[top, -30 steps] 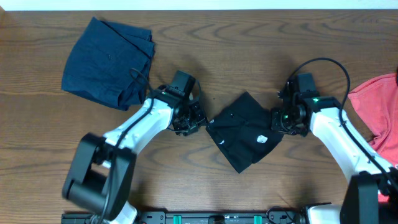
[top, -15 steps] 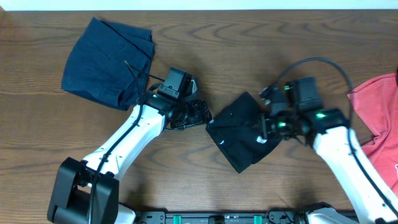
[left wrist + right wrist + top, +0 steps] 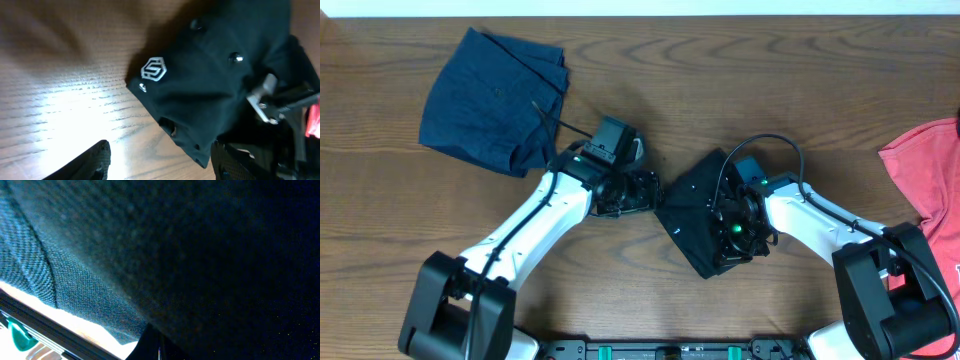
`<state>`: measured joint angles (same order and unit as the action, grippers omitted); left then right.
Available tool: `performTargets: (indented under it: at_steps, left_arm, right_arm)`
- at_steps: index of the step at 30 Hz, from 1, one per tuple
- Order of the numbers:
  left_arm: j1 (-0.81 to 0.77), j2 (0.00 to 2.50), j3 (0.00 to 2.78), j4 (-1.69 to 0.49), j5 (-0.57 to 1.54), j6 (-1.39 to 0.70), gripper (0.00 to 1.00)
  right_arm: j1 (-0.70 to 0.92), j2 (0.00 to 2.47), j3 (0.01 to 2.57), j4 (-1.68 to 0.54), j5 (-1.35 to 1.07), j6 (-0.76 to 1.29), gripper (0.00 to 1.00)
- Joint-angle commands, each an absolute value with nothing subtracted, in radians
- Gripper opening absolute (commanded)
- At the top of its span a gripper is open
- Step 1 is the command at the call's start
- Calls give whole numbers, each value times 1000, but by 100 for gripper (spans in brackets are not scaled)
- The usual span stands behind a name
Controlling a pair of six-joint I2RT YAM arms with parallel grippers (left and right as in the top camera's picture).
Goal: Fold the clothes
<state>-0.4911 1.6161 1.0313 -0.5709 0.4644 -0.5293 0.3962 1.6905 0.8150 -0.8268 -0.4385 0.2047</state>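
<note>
A small black garment (image 3: 692, 205) lies crumpled at the table's middle. In the left wrist view it (image 3: 210, 85) shows a silver logo and snaps. My left gripper (image 3: 642, 190) is open at its left corner; its fingers (image 3: 165, 162) straddle bare wood, with the garment's corner by the right finger. My right gripper (image 3: 735, 230) sits low over the garment's right half and appears shut on its fabric. Dark cloth (image 3: 200, 255) fills the right wrist view and hides most of the jaws.
A folded navy garment (image 3: 490, 95) lies at the back left. A red garment (image 3: 930, 175) lies at the right edge. Bare wood table (image 3: 650, 60) surrounds the black garment.
My right gripper has moved left and back from the garment's right corner onto its middle, drawing the right side over. The white label is now covered. My left gripper has stayed at the left corner.
</note>
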Motion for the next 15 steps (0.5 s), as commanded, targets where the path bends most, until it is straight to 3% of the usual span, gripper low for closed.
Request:
performTargets:
  at_steps: [1,9,15]
  left_arm:
    - [-505,1674,993,-536,459,-636,66]
    - [-523,1814,970,-379,464,-906,64]
    - [-521,1826,971,-329,544,-945,64]
  right_arm:
    - [398,1713,809,-811,-390,232,2]
    - [398,1713,809,-805,-381,232,2]
    - [398,1713,809,-804,-370,232,2]
